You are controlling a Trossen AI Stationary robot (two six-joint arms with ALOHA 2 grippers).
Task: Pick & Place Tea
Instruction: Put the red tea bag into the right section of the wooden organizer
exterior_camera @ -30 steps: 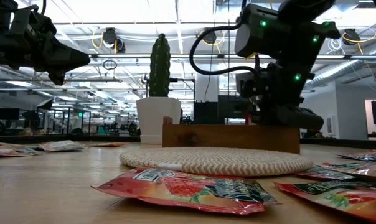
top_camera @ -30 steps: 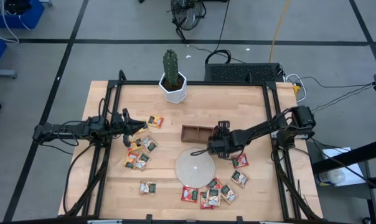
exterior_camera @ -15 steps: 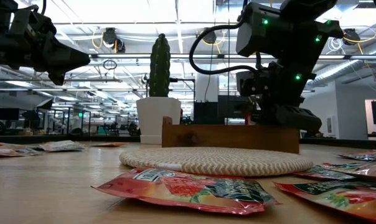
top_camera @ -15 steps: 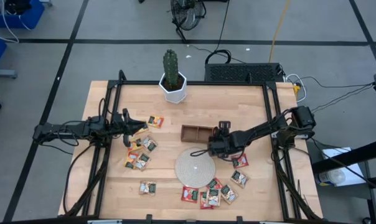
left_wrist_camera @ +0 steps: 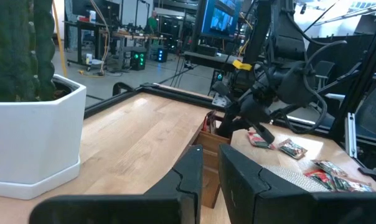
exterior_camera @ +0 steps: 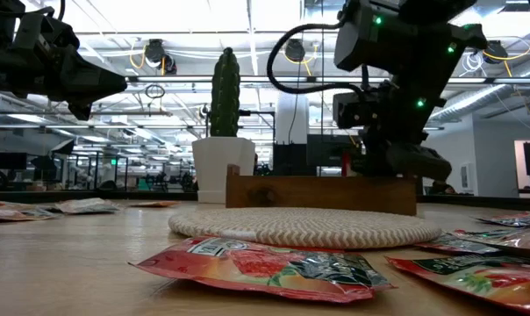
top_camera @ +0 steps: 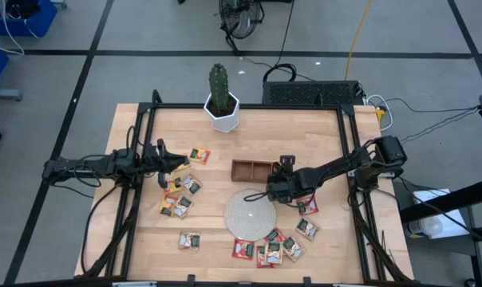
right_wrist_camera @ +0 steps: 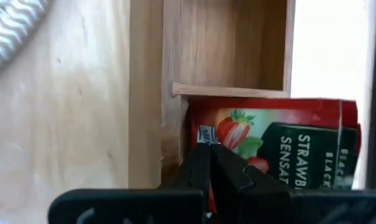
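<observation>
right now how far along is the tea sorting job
Early on. One red strawberry sachet stands in the wooden tray's end compartment, with the right gripper over it; whether its jaws grip it can't be told. The other compartment seen from the right wrist looks bare. Most sachets are still loose: a cluster near the waiting left gripper and another beside the woven disc.

Robotics lab: monitors (left_wrist_camera: pixel 220 20), cabled workbenches.

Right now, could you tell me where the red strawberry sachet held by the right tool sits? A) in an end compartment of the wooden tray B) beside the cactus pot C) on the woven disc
A: the right wrist view shows the strawberry sachet inside the wooden tray, beside a divider, with the right tool shut on it.
</observation>
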